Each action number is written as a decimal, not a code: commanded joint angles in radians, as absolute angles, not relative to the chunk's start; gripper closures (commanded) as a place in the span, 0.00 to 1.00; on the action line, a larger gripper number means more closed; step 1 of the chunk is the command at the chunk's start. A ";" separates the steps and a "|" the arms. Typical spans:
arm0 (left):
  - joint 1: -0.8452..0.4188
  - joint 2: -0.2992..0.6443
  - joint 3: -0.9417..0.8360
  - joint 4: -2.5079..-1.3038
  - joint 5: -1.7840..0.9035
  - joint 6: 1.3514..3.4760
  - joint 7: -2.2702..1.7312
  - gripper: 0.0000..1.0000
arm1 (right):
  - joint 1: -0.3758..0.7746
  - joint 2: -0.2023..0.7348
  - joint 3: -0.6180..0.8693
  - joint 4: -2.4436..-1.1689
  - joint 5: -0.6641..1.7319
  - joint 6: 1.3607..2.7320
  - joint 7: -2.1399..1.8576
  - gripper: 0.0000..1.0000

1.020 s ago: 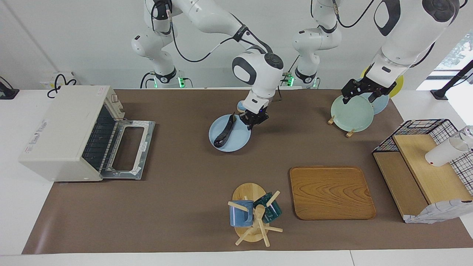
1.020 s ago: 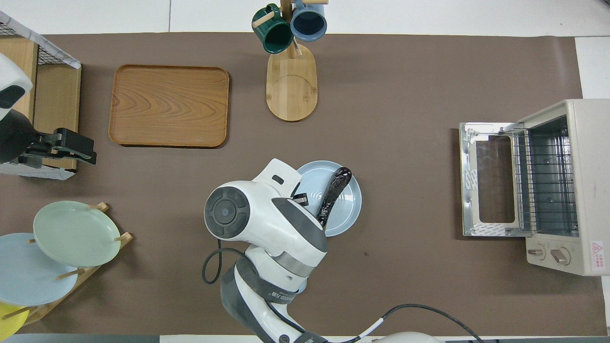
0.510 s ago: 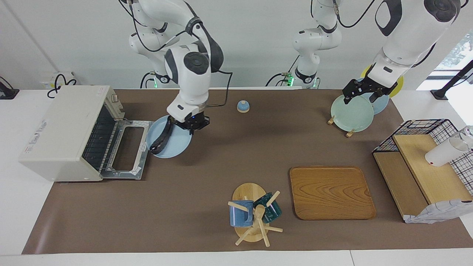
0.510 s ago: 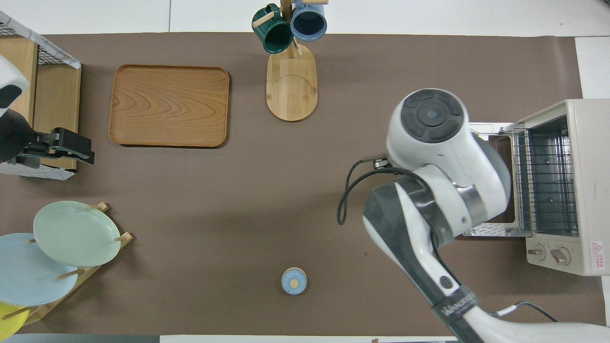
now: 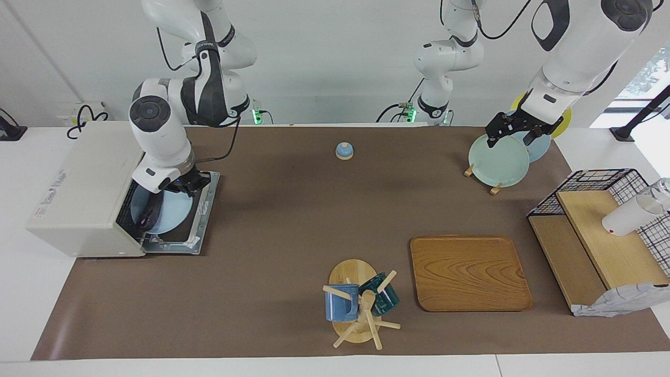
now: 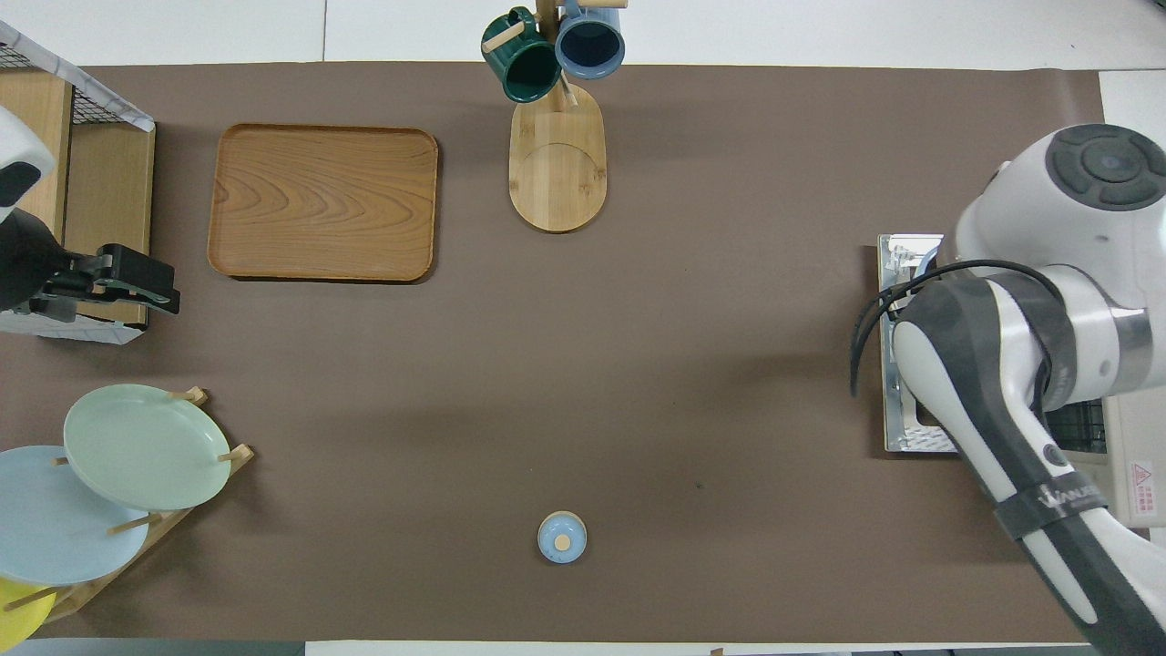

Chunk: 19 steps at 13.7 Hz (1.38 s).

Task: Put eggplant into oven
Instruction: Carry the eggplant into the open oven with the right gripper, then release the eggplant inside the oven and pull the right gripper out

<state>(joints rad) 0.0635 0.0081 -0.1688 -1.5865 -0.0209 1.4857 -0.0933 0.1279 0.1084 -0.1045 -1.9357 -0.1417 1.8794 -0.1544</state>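
The cream-white oven stands at the right arm's end of the table with its door folded down flat. My right gripper is shut on the rim of a light blue plate and holds it over the open door, at the oven's mouth. The dark eggplant lies on the plate's edge nearest the oven's opening. In the overhead view my right arm hides the plate and eggplant; only the door's corner shows. My left gripper waits open near the plate rack.
A small blue lid lies near the robots at mid table. A wooden tray and a mug tree stand farther out. A rack with a green plate and a wire shelf are at the left arm's end.
My right gripper has carried the blue plate with the eggplant from mid table to the oven, now over the open door. The small blue lid has come into view. The left arm has not moved.
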 commanded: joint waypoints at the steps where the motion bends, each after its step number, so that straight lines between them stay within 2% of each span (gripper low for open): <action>1: 0.074 -0.009 -0.172 -1.600 -0.011 1.494 -0.092 0.00 | 0.111 0.071 -0.087 -1.980 -0.150 1.887 -0.189 1.00; 5: 0.074 -0.009 -0.172 -1.600 -0.011 1.494 -0.092 0.00 | 0.006 0.063 -0.084 -2.003 -0.147 1.884 -0.287 1.00; 11: 0.074 -0.009 -0.172 -1.600 -0.011 1.494 -0.092 0.00 | -0.008 0.025 -0.086 -2.106 -0.133 1.930 -0.282 1.00; 13: 0.074 -0.009 -0.173 -1.600 -0.011 1.494 -0.092 0.00 | -0.008 0.025 -0.086 -2.112 -0.133 1.939 -0.290 0.81; 14: 0.074 -0.009 -0.172 -1.600 -0.011 1.494 -0.092 0.00 | -0.008 0.025 -0.086 -2.112 -0.133 1.939 -0.291 0.78; 15: 0.074 -0.009 -0.172 -1.600 -0.011 1.494 -0.092 0.00 | -0.008 0.025 -0.084 -2.111 -0.133 1.937 -0.290 0.68; 19: 0.074 -0.009 -0.172 -1.600 -0.011 1.494 -0.092 0.00 | 0.011 0.032 -0.077 -2.065 -0.129 1.904 -0.287 0.64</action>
